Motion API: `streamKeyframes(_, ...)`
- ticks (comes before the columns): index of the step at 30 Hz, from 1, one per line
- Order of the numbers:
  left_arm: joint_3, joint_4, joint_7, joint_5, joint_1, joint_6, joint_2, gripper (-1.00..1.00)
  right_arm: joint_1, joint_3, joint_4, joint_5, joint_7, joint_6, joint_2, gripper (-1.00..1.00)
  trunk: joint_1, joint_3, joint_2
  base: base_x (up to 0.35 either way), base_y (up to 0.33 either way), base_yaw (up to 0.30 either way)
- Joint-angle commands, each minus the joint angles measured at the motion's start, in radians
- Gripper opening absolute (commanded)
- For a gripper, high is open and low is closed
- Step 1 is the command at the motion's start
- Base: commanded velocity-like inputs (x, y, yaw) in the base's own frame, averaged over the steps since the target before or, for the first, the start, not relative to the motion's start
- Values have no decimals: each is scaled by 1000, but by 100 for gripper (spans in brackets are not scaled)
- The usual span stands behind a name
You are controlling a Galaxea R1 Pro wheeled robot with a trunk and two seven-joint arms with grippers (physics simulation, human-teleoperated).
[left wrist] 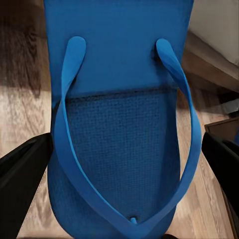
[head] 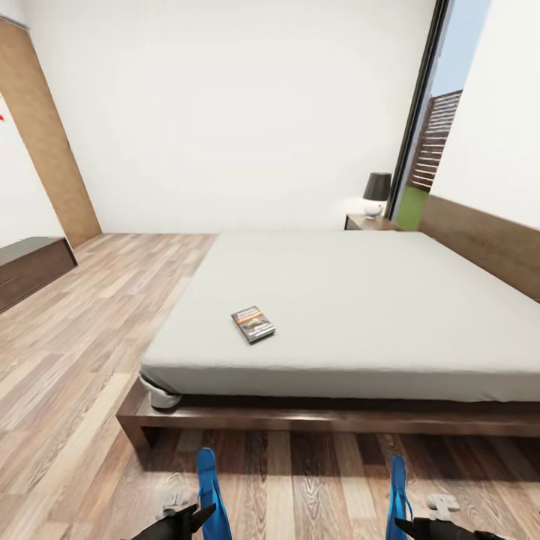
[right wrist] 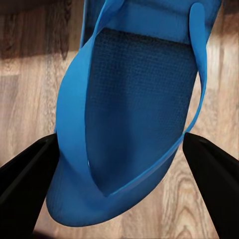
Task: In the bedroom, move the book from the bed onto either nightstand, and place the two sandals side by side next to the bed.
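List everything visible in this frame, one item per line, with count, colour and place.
Bed: one, pale grey mattress on dark brown frame, centre and right.
Book: one, black and orange, on the mattress near its front left corner.
Sandals: two, bright blue, one in the left end effector, one in the right, both in front of the bed.
Nightstand: one, dark brown, beyond the bed by the window.
Lamp: one, dark shade, on the nightstand.
Cabinet: one, dark, left wall.
Floor: brown planks.
Left end effector: black, shut on a sandal.
Right end effector: black, shut on a sandal.
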Motion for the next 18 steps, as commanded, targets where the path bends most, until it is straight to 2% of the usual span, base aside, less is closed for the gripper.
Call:
streamKeyframes(1, -3, 1, -2, 5, -1, -4, 0, -100, 0, -4, 0, -4, 5, 5, 0, -100, 0, -1, 0, 0, 0, 277)
streamKeyframes(9, -3, 1, -2, 5, -1, -4, 0, -100, 0, -4, 0, -4, 5, 5, 0, -100, 0, -4, 0, 0, 0, 256)
streamKeyframes(18, -3, 1, -3, 5, -1, -4, 0, -100, 0, -4, 0, -5, 5, 6, 0, -100, 0, -4, 0, 0, 0, 32)
